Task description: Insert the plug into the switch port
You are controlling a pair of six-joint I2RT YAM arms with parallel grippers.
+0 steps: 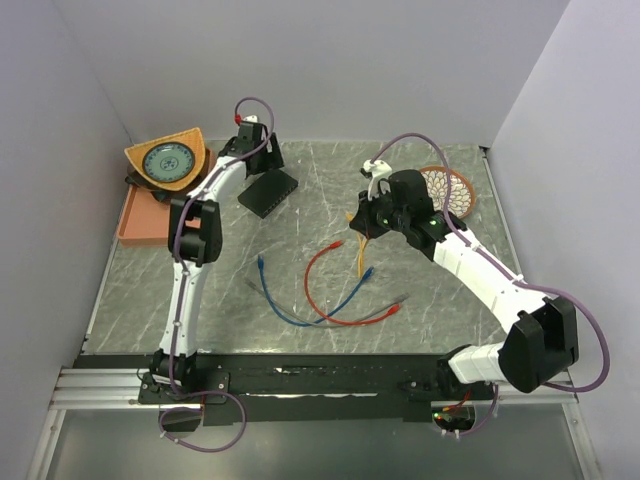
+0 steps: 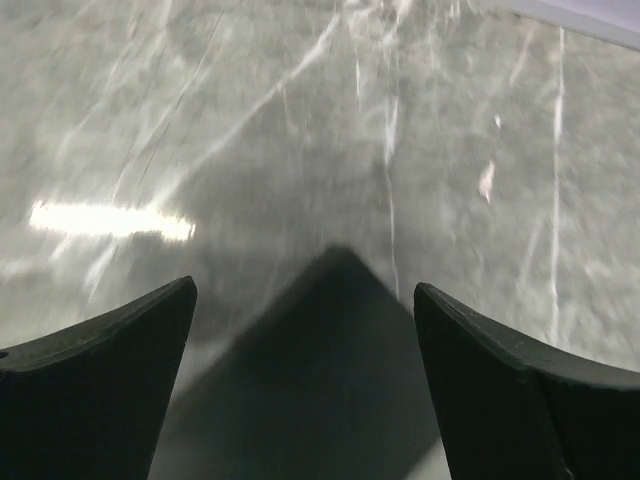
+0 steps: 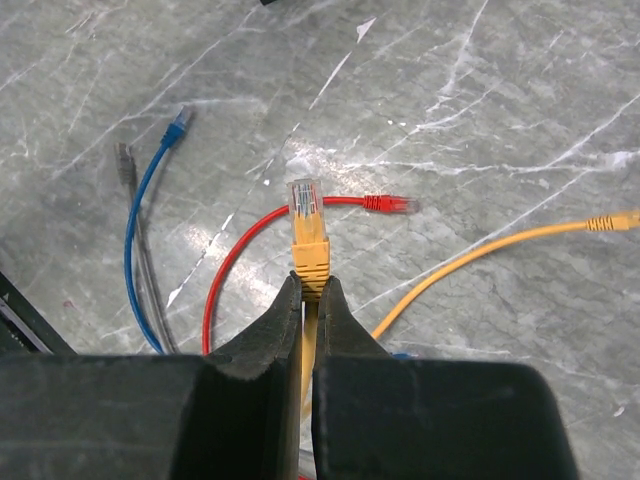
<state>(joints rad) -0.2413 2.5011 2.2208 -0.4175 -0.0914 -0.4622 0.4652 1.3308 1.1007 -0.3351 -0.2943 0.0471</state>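
Note:
The switch is a flat matte-black box [image 1: 268, 192] lying at the back left of the table; its ports are too small to pick out. My left gripper [image 1: 266, 162] hovers over the box's far end, open. In the left wrist view a corner of the box [image 2: 320, 390] shows between the wide-apart fingers of the left gripper [image 2: 303, 290]. My right gripper [image 3: 310, 285] is shut on the boot of the yellow cable's plug [image 3: 307, 232], whose clear tip sticks out ahead of the fingertips. From above, the right gripper [image 1: 360, 222] is held above the table right of centre, well apart from the box.
Red [image 1: 318, 285], blue [image 1: 300, 312] and grey [image 1: 375, 315] cables lie looped mid-table. The yellow cable's other plug [image 3: 610, 221] lies on the table. An orange tray [image 1: 133, 222] and an orange holder with a patterned plate stand at the back left. A round woven mat [image 1: 452, 188] lies at the back right.

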